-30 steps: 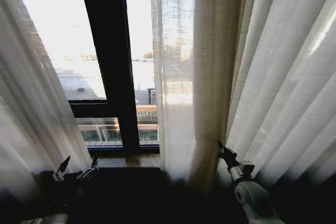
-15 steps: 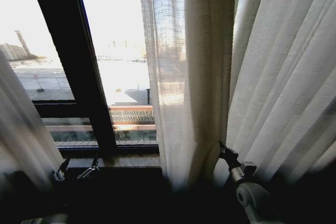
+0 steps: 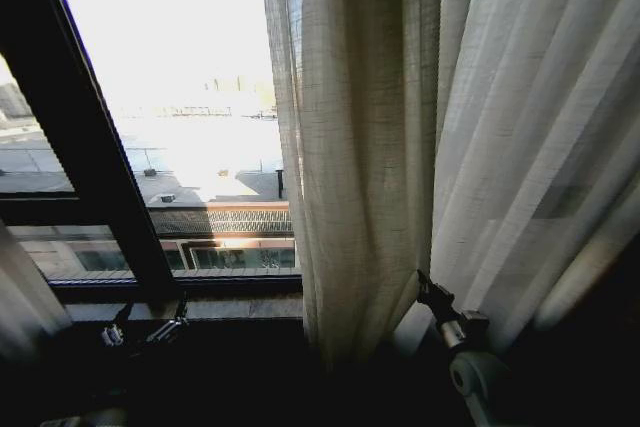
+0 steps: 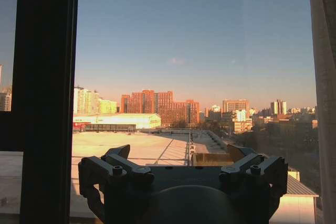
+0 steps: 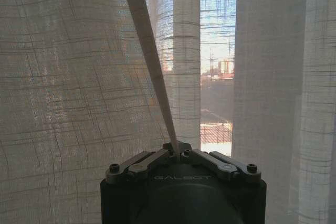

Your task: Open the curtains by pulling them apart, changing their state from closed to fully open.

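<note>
Curtains [image 3: 370, 147] are judged light, soft and slippery, best taken by a bunched pleat. A fold is pinched by the right hand [image 5: 177, 147]. The left hand [image 4: 181, 163] is held spread and empty at the windowsill [image 3: 230, 305].

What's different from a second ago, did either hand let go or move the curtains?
The view swung right, so frame and left curtain slid left. Right hand stays clamped on the right curtain, its fold now more bunched. Left hand remains open, empty, near the sill.

Two curtains [image 3: 400, 147], two grippers, one black window frame [image 3: 90, 167]
</note>
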Available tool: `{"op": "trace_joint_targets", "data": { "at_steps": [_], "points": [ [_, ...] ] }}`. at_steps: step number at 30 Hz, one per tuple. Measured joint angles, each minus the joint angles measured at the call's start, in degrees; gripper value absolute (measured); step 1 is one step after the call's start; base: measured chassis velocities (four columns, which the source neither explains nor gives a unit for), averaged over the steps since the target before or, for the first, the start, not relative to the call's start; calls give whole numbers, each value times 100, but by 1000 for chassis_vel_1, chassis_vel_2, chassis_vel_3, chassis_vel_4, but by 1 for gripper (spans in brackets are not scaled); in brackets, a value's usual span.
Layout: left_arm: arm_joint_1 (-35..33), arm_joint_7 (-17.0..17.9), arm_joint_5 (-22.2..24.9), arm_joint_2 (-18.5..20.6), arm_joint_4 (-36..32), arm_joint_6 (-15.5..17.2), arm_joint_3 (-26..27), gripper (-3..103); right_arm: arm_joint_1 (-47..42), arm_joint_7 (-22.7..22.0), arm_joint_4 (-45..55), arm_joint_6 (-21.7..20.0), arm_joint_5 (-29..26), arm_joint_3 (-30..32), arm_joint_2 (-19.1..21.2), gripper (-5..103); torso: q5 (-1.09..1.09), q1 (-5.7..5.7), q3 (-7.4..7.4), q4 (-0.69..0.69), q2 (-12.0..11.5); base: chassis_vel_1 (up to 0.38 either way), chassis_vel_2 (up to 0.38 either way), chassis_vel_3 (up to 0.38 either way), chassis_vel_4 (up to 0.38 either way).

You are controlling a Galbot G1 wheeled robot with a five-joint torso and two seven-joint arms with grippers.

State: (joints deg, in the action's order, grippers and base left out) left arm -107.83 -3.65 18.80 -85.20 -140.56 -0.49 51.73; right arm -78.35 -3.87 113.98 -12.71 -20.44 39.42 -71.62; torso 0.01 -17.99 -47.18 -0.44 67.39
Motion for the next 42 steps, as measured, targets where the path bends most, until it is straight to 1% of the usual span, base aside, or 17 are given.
{"op": "trace_joint_targets", "data": {
  "at_steps": [28, 36, 40, 42],
  "points": [
    [23, -22, 41, 28, 44, -1, -15, 100, -66, 12, 17, 2, 71, 2, -68, 0, 0, 0, 0, 0, 0, -349, -350, 350, 358],
    [5, -26, 47, 33, 49, -54, -14, 100, -123, 34, 78, 7, 87, 9, -93, 0, 0, -1, 0, 0, -1, -352, -346, 374, 356],
    [-10, -36, 76, 34, 58, -86, -9, 100, -118, -13, 79, 147, 203, -4, -140, 0, -2, 0, 0, -1, 0, -351, -364, 345, 363],
    [-37, -42, 87, 27, 63, -107, -1, 100, -93, -75, 51, 217, 232, -15, -158, 0, 1, 0, 0, 2, -1, -307, -336, 298, 343]
  ]
}}
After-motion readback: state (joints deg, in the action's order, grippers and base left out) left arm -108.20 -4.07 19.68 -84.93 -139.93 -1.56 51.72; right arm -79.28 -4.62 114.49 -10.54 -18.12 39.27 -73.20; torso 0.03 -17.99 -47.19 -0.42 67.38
